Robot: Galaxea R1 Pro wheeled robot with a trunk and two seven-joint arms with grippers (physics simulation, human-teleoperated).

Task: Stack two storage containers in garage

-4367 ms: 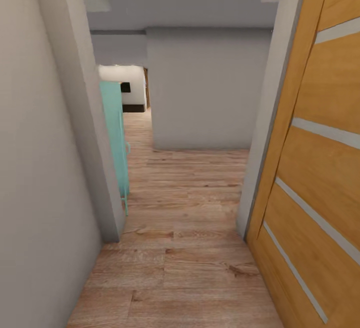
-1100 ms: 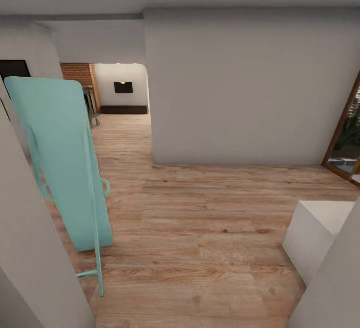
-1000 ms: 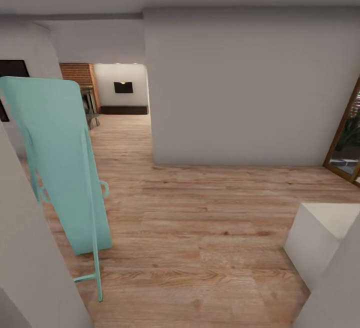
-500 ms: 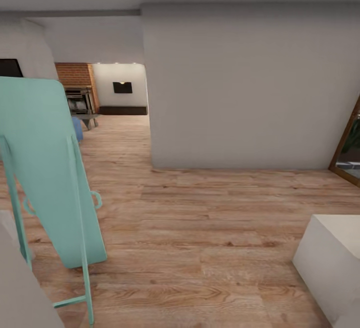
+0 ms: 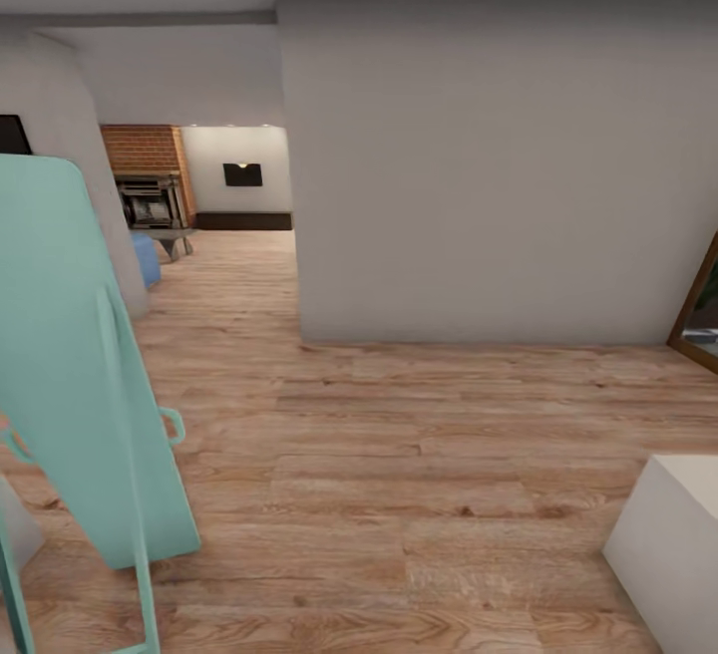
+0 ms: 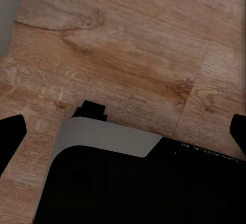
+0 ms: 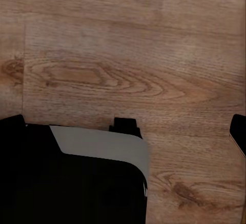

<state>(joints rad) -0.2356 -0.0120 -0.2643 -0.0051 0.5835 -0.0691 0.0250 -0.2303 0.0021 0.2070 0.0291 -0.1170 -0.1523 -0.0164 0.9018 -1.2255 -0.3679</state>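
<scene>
The two storage containers are out of view, and so are the garage and its floor. Far off through the opening beside the grey wall lies the living room, with its red brick fireplace (image 5: 148, 163) and a blue seat (image 5: 146, 258). In the left wrist view my left gripper (image 6: 123, 131) hangs open over light wood planks, with nothing between its fingers. The right wrist view has my right gripper (image 7: 125, 126) open above the same planks, also holding nothing. Part of my dark base with a grey edge sits under each gripper.
A tall teal leaning stand (image 5: 75, 375) is close on the left. A broad grey wall block (image 5: 479, 175) faces me, with a passage along its left side. A white block (image 5: 673, 544) stands at lower right, and a wood-framed glass door (image 5: 698, 320) at the right edge.
The camera has advanced out of the narrow doorway into the wider hall. The teal stand has slid left and nearer, and more of the fireplace shows.
</scene>
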